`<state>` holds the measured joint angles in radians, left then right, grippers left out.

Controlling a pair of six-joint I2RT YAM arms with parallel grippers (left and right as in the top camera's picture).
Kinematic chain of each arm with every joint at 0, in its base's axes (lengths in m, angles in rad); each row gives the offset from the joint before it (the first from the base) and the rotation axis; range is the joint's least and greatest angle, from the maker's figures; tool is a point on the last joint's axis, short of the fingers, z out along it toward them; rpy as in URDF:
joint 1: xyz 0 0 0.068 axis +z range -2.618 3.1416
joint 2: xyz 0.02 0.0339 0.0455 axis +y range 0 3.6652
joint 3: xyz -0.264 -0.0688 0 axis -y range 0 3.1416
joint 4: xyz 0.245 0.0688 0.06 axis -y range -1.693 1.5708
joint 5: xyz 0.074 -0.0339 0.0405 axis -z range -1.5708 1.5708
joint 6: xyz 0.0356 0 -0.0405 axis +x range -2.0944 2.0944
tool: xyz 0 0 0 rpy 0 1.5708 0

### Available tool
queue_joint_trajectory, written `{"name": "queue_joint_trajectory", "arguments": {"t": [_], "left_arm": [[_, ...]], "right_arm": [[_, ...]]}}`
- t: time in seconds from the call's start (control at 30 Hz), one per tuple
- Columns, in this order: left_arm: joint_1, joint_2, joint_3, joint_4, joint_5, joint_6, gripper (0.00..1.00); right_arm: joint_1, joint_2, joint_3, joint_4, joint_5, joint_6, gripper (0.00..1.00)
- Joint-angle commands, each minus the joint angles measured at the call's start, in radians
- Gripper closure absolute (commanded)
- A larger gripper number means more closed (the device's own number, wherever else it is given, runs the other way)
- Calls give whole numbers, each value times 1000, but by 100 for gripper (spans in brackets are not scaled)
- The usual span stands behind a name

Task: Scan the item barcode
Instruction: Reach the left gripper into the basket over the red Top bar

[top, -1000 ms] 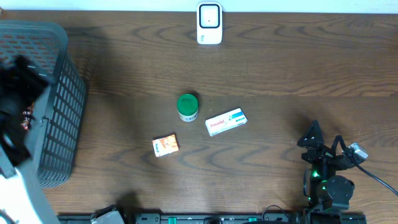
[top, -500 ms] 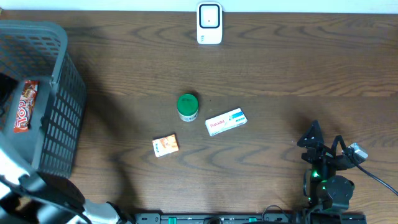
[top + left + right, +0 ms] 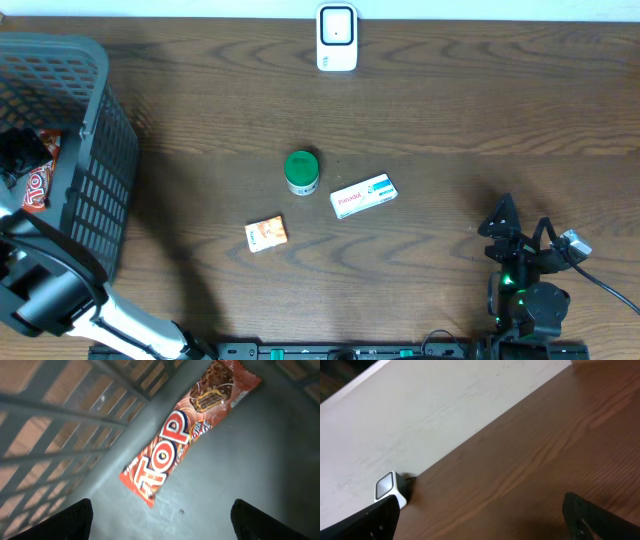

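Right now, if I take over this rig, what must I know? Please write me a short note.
Left gripper: open, empty, above the chocolate bar, which lies on the basket floor.
Right gripper: open, empty, parked at the right side of the table.
Scanner: at the far edge.
Likely next: the bar.
To do: green jar, white box, orange box, all lying mid-table.

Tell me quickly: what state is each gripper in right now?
Left gripper: open, empty, above the TOP chocolate bar in the basket.
Right gripper: open, empty.
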<state>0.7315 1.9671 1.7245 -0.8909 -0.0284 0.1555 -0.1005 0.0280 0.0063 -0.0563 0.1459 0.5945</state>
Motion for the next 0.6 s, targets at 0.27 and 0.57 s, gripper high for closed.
{"name": "queue_joint_trajectory", "arguments": {"t": [0.27, 0.57], "left_arm": [[2, 117, -14, 50, -17, 107, 16], [3, 184, -40, 85, -17, 156, 16]], "right_arm": [[-11, -3, -1, -5, -1, -8, 1], [-11, -3, -1, -5, -1, -8, 1]]}}
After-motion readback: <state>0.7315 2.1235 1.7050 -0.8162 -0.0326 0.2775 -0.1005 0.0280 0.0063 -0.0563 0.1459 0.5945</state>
